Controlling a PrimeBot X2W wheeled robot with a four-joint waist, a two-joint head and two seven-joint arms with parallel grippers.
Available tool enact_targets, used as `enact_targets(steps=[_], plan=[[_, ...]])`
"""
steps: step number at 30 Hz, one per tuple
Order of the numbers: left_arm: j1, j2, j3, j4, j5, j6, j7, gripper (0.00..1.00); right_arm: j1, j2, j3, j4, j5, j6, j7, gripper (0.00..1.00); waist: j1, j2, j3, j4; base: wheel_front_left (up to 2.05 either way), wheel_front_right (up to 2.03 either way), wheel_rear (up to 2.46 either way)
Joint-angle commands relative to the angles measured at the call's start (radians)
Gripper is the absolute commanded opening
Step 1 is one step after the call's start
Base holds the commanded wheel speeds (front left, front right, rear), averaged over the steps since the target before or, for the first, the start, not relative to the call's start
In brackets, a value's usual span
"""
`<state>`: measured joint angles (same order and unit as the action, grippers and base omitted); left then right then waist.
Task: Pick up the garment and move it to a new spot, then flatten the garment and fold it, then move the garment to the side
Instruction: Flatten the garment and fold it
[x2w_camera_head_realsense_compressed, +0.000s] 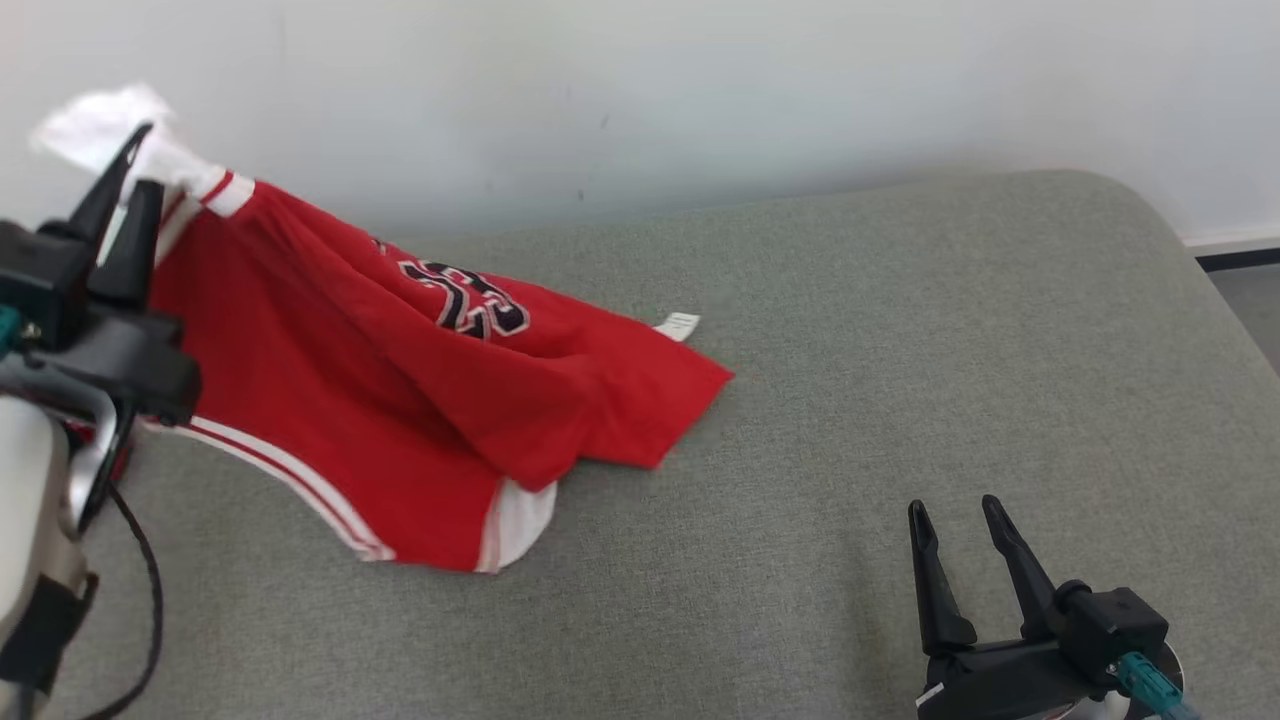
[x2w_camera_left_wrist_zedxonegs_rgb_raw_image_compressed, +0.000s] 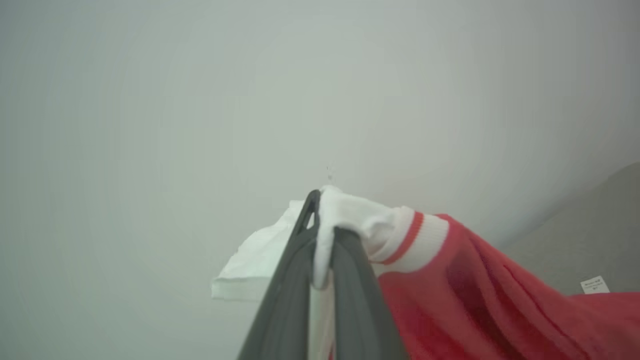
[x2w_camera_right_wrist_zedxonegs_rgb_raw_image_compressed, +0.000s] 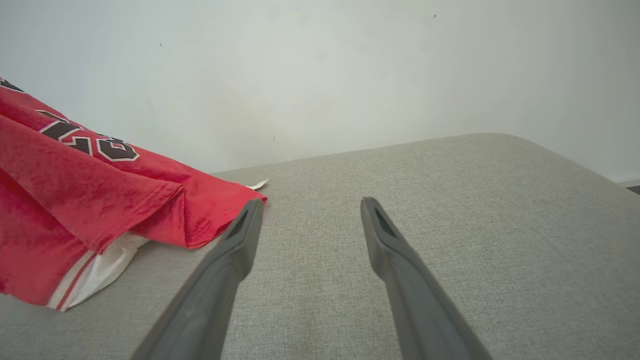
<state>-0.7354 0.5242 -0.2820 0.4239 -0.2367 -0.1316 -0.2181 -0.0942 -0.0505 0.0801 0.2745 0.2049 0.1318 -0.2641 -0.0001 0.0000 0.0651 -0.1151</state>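
Head view: a red sports garment (x2w_camera_head_realsense_compressed: 400, 400), trimmed in white and marked with black numerals, is held up by one white ribbed edge at the far left of a grey upholstered surface (x2w_camera_head_realsense_compressed: 900, 350). Its lower part lies draped and rumpled on the fabric, with a small white label (x2w_camera_head_realsense_compressed: 678, 324) showing at its far edge. The raised edge is pinched between the tightly closed fingers of the left gripper (x2w_camera_head_realsense_compressed: 152, 155). This is confirmed in the left wrist view, where white cloth is squeezed between the two dark fingers against a pale wall (x2w_camera_left_wrist_zedxonegs_rgb_raw_image_compressed: 150, 100). The right gripper (x2w_camera_head_realsense_compressed: 952, 505) is held low at the near right, well apart from the garment, with its fingers spread wide and nothing between them. The pick-up is judged to be the step in hand, with the move to a new spot not yet made. A short carry is likely to be called for next, so that the raised edge can be let go over the surface.
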Motion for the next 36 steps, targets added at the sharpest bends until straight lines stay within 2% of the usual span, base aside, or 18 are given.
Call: enact_targets(steps=[1,4,10,17,21,25,31,36], plan=[[-0.043,0.033,-0.030,-0.035,0.004,0.002,0.025,0.00,0.014,0.000,0.003,0.003,0.013,-0.002,-0.001,1.00,0.0001,0.0000,-0.013,0.004,0.00,0.00,0.00],[-0.076,0.055,-0.060,-0.077,-0.011,0.002,0.054,0.00,0.013,0.000,0.007,0.003,0.020,-0.002,-0.001,1.00,0.0001,0.0000,-0.018,-0.003,0.00,0.00,0.00],[-0.018,0.044,-0.090,-0.122,-0.041,0.006,0.075,0.00,0.019,0.000,0.009,-0.001,0.030,-0.002,-0.001,1.00,0.0001,0.0000,-0.017,-0.013,0.00,0.00,0.00],[0.226,-0.017,-0.108,-0.194,-0.098,0.075,0.044,0.00,0.034,0.000,-0.011,-0.004,0.020,-0.002,-0.001,1.00,0.0001,0.0000,-0.012,-0.013,0.00,0.00,0.00],[0.388,-0.058,-0.111,-0.214,-0.135,0.127,0.020,0.00,0.030,0.000,-0.023,-0.005,0.007,-0.002,-0.001,1.00,0.0001,0.0000,-0.005,0.008,0.00,0.00,0.00],[0.518,-0.103,-0.118,-0.208,-0.170,0.160,-0.003,0.00,0.022,0.000,-0.024,-0.003,0.000,-0.002,-0.001,1.00,0.0001,0.0000,0.000,0.037,0.00,0.00,0.00],[0.641,-0.185,-0.159,-0.175,-0.201,0.160,-0.032,0.00,0.016,0.000,-0.016,0.007,-0.003,-0.002,-0.001,1.00,0.0001,0.0000,-0.001,0.077,0.00,0.00,0.00],[0.695,-0.244,-0.198,-0.113,-0.220,0.142,-0.038,0.00,0.019,0.000,-0.015,0.017,-0.005,-0.002,-0.001,1.00,0.0001,0.0000,-0.015,0.098,0.00,0.00,0.00]])
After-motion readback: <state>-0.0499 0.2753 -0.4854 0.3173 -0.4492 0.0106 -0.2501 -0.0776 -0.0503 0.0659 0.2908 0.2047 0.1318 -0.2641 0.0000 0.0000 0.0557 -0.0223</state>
